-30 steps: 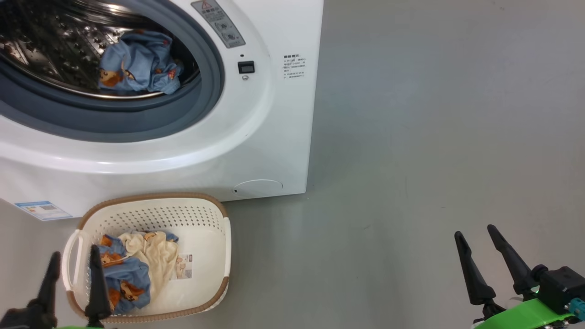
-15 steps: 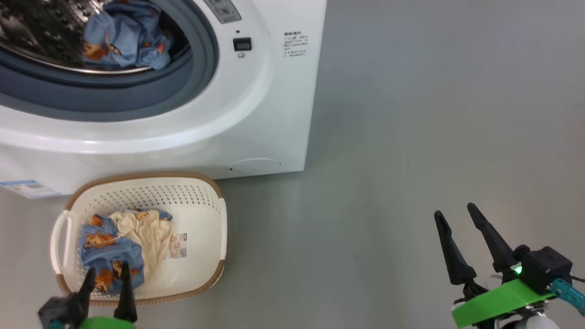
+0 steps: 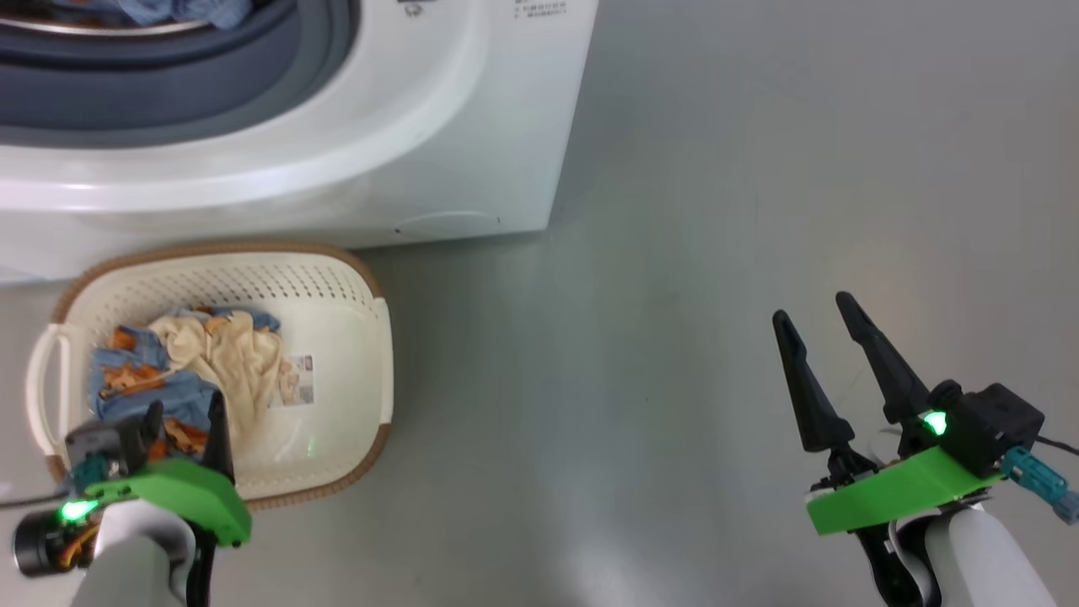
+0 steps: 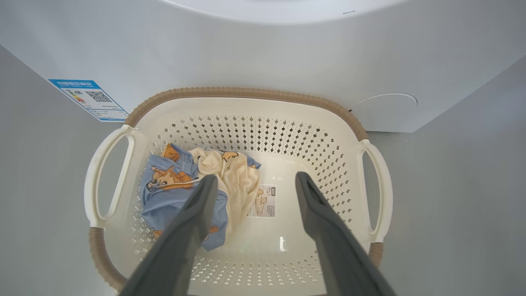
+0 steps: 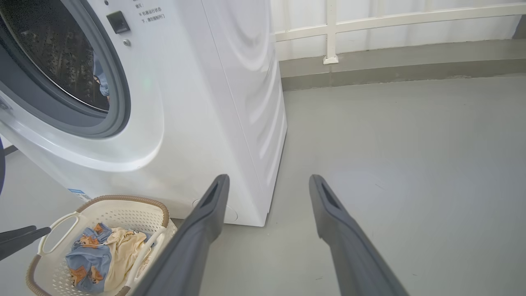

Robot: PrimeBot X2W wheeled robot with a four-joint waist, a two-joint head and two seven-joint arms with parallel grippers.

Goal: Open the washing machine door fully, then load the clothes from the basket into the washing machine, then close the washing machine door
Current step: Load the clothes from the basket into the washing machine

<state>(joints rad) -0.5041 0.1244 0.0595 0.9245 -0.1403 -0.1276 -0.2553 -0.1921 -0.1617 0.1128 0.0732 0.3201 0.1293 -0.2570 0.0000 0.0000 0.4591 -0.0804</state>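
A laundry area is indicated by a white washing machine point(image 5: 197, 102) set on bare grey floor point(image 5: 411, 164), a basket point(image 4: 246, 91) of clothes point(image 4: 164, 201) placed before it.

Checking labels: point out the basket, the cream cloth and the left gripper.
basket point(image 4: 246, 91): left wrist view, brown rim at its far side.
cream cloth point(image 4: 236, 181): left wrist view, middle of its folds.
left gripper point(image 4: 254, 176): left wrist view, midway between its open fingertips.

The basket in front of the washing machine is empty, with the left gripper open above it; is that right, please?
Not quite: the basket is not empty. The left wrist view shows blue bear-print and cream clothes lying in it. It does stand before the washing machine, with the left gripper open above it.
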